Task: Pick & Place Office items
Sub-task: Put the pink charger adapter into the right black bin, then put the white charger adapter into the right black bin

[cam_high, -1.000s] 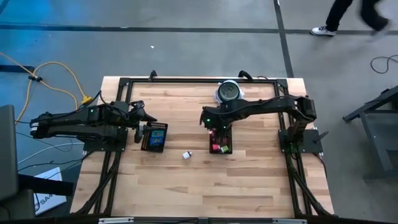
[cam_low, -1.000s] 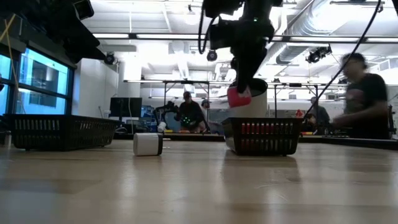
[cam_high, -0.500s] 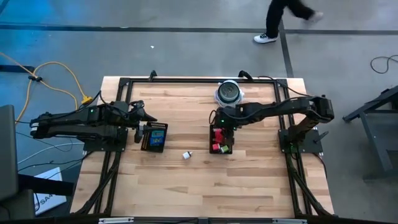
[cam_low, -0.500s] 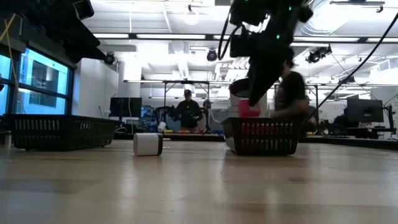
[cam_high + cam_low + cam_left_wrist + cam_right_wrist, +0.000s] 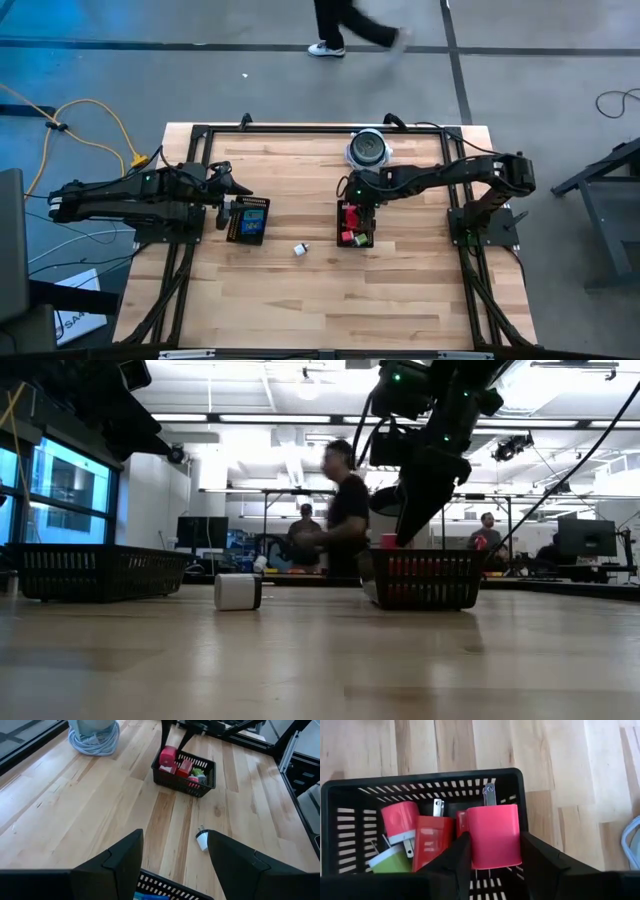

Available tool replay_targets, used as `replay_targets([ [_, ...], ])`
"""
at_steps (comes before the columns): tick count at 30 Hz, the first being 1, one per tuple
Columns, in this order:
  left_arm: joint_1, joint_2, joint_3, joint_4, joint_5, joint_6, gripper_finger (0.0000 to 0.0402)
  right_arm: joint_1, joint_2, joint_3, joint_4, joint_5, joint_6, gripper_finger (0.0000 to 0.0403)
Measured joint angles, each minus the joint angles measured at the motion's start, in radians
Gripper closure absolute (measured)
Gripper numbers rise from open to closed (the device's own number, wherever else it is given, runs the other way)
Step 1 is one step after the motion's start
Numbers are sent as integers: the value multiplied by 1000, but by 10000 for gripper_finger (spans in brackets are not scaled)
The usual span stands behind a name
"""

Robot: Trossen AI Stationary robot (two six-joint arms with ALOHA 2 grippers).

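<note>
I see my right gripper (image 5: 492, 852) clamped on a red plug block (image 5: 494, 841), just above the right tray (image 5: 355, 224), which holds red and green pieces. A white plug (image 5: 299, 250) lies left of that tray. My left gripper (image 5: 172, 857) waits half open over the left tray (image 5: 247, 220)

Bright ceiling strip lights (image 5: 300, 418) lit the room evenly; the counter (image 5: 320, 660) showed soft shadows, and a walking person (image 5: 345, 510) was motion-blurred.

Black slotted mesh tray (image 5: 350, 795) — inside it red plastic plug blocks (image 5: 494, 836), one green-white piece (image 5: 390, 860); pale striped wood table (image 5: 570, 760).
</note>
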Motion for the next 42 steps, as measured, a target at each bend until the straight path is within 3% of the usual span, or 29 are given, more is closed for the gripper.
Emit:
replay_targets([
  [29,0,0,0,-1,0,0,186,0,9,-71,91,2,4,267],
  [42,0,0,0,-1,0,0,186,0,9,-72,93,-6,1,195],
])
